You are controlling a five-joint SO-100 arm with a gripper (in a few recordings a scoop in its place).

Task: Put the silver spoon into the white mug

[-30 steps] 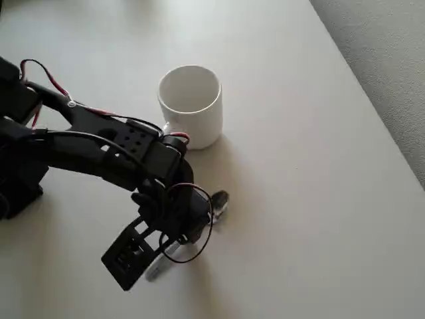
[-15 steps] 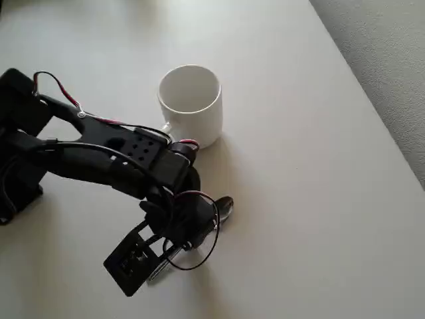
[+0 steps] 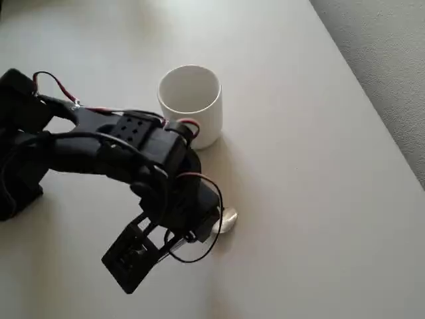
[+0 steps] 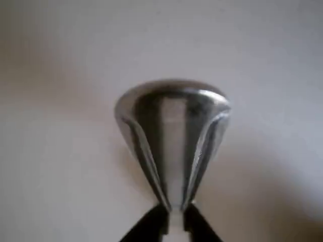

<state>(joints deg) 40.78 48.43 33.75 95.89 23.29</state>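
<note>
my pincer (image 4: 174,224): pinched tight on the neck of the silver spoon (image 4: 171,136), a dark finger (image 4: 146,227) on each side of the thin stem at the bottom of the wrist view. From overhead the pincer shows at the lower end of my wrist.

spoon: the handle's end pokes out past my fingers, shiny, facing my wrist cam. From overhead the bowl (image 3: 227,220) peeks out at the right of my wrist, over the middle of the table (image 3: 319,199). Handle is partly hidden under me. Can't tell if the bowl touches the table or hangs just above it.

white mug (image 3: 191,103): upright, further toward the far edge, just past my wrist. Nothing inside it. Its handle side sits behind my arm.

table: plain pale top, right edge runs diagonally, grey floor (image 3: 392,60) beyond.
</note>
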